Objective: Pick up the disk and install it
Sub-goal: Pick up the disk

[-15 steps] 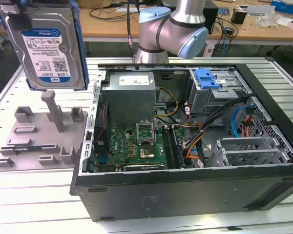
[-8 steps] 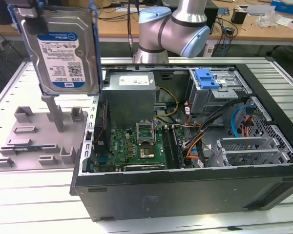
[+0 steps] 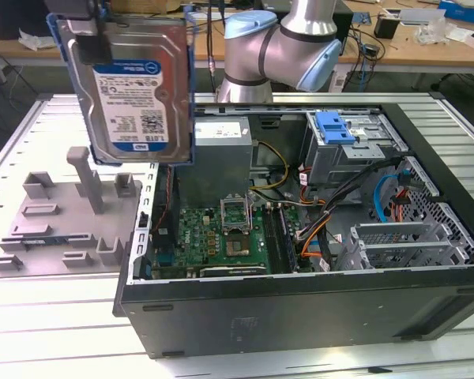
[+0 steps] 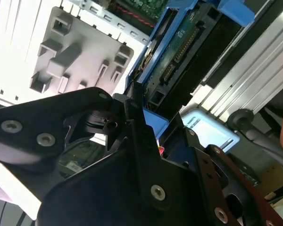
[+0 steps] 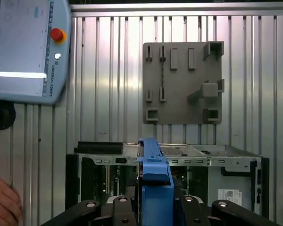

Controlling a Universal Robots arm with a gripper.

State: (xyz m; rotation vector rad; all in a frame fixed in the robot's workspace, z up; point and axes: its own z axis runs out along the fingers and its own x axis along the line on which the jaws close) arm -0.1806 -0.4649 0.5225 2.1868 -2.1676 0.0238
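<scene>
The disk (image 3: 134, 87) hangs upright, high at the exterior view's left, its white-and-blue label facing the camera and the blue carrier frame around its edges. My gripper (image 3: 85, 31) is shut on its top edge. The disk hovers above the grey fixture plate (image 3: 59, 225) and the left side of the open computer case (image 3: 300, 308). In the first wrist view the carrier's blue edge (image 5: 153, 181) runs between my black fingers (image 5: 120, 207). In the second wrist view the disk's circuit-board side (image 4: 179, 52) shows past the fingers (image 4: 137, 127).
A metal drive cage with a blue latch piece (image 3: 340, 130) sits at the case's far right, with the motherboard (image 3: 221, 233) and cables beside it. A teach pendant (image 5: 23, 47) lies on the ribbed table, and a person's hand (image 5: 2, 202) rests near it.
</scene>
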